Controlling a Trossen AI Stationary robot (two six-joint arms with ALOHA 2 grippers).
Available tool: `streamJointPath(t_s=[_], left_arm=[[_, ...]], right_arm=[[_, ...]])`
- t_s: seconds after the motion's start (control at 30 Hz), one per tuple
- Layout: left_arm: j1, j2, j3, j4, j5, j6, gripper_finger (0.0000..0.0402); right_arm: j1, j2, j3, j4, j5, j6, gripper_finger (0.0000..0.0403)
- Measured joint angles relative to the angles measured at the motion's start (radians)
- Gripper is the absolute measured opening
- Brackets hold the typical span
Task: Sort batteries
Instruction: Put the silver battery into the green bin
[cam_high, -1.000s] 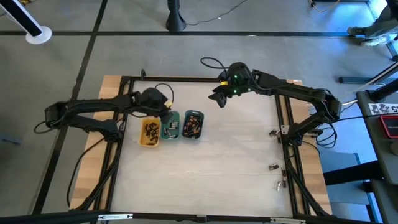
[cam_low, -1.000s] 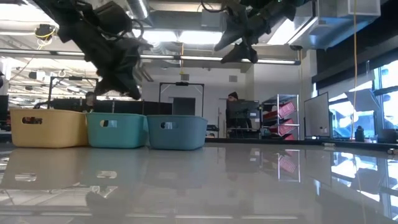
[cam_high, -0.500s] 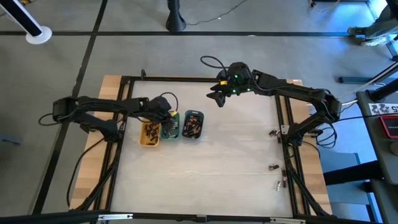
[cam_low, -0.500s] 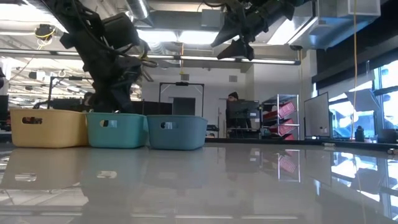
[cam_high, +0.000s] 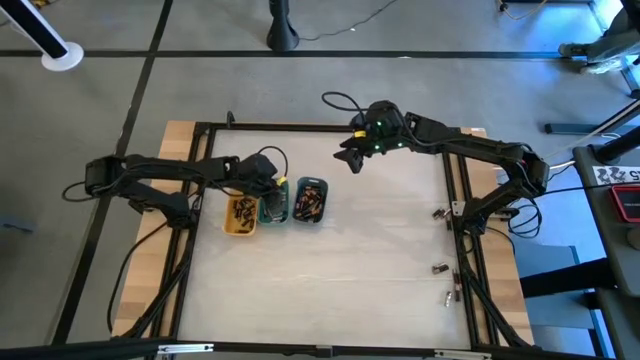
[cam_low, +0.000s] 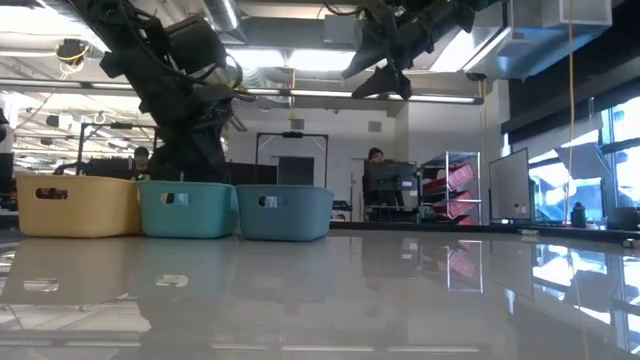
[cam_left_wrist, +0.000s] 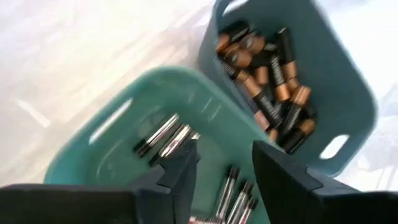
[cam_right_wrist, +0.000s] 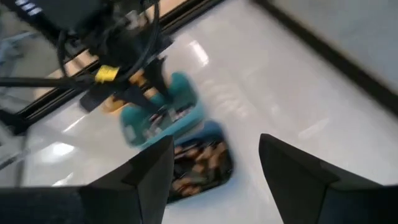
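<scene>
Batteries (cam_left_wrist: 267, 93), small dark-and-copper cylinders, fill the grey-blue plastic tray (cam_high: 311, 201); slimmer silvery ones (cam_left_wrist: 165, 135) lie in the green plastic tray (cam_high: 274, 203) beside it, and more sit in the yellow plastic tray (cam_high: 240, 213), all three in a row on the pale glossy worktop (cam_high: 350, 270). Over the green tray, the left gripper (cam_left_wrist: 224, 171) hovers with fingers apart and nothing between them. Raised near the worktop's far edge, the right gripper (cam_high: 349, 158) is likewise spread and empty.

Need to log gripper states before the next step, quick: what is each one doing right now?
Left gripper: open, empty, over the green tray.
Right gripper: open, empty, raised above the table.
</scene>
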Motion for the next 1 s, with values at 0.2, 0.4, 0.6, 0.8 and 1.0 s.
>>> streamJointPath(t_s=[0.2, 0.4, 0.6, 0.8, 1.0], left_arm=[[-0.006, -0.050, 0.013, 0.113, 0.000, 0.135, 0.0155], [0.002, -0.091, 0.013, 0.176, 0.000, 0.250, 0.0149], [0.002, -0.092, 0.013, 0.171, 0.000, 0.331, 0.0148], [0.002, -0.092, 0.013, 0.168, 0.041, 0.420, 0.0147], [0.002, -0.091, 0.013, 0.176, 0.137, 0.490, 0.0147]], right_arm=[[0.027, 0.000, 0.000, -0.092, -0.121, 0.087, 0.0237], [0.163, 0.000, 0.000, -0.307, -0.088, 0.194, 0.0237], [0.367, 0.000, 0.000, -0.560, -0.016, 0.439, 0.0237], [0.612, 0.000, -0.049, -0.677, -0.071, 0.849, 0.0237], [0.823, 0.000, -0.123, -0.571, -0.080, 1.228, 0.0237]])
